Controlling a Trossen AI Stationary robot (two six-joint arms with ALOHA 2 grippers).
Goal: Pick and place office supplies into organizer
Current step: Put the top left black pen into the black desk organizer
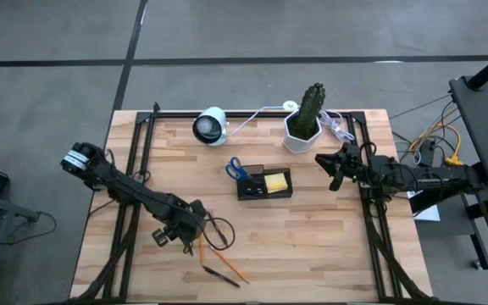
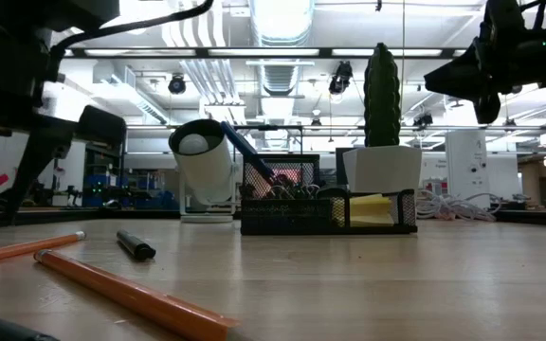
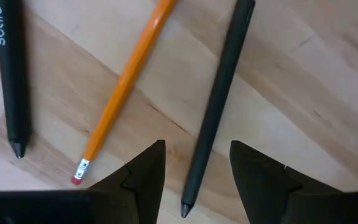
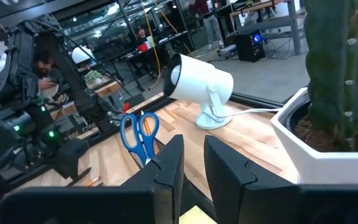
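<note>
Grey floor (image 1: pixel 227 30); bright ceiling lights (image 2: pixel 282 19)

White lettering "scale" runs along black pen (image 3: pixel 11 74), lying off to one side of left gripper (image 3: pixel 194 171), beyond orange pencil (image 3: pixel 124 84). No other readable text.

The small black mesh organizer tray (image 1: pixel 264 185) is placed near the table's middle, with the blue-handled scissors (image 1: pixel 236 169) stood in its left end and the yellow sticky-note pad (image 1: pixel 277 182) held in its right compartment. Behind it, the white spotlight lamp (image 1: pixel 211 125) is set to the left and the white hexagonal pot with a green cactus (image 1: pixel 305 124) to the right. Near the front edge, left of centre, an orange wooden pencil (image 1: pixel 226 263) and a thin black pen (image 1: pixel 220 275) are laid side by side on the light wooden tabletop (image 1: pixel 312 246)
</note>
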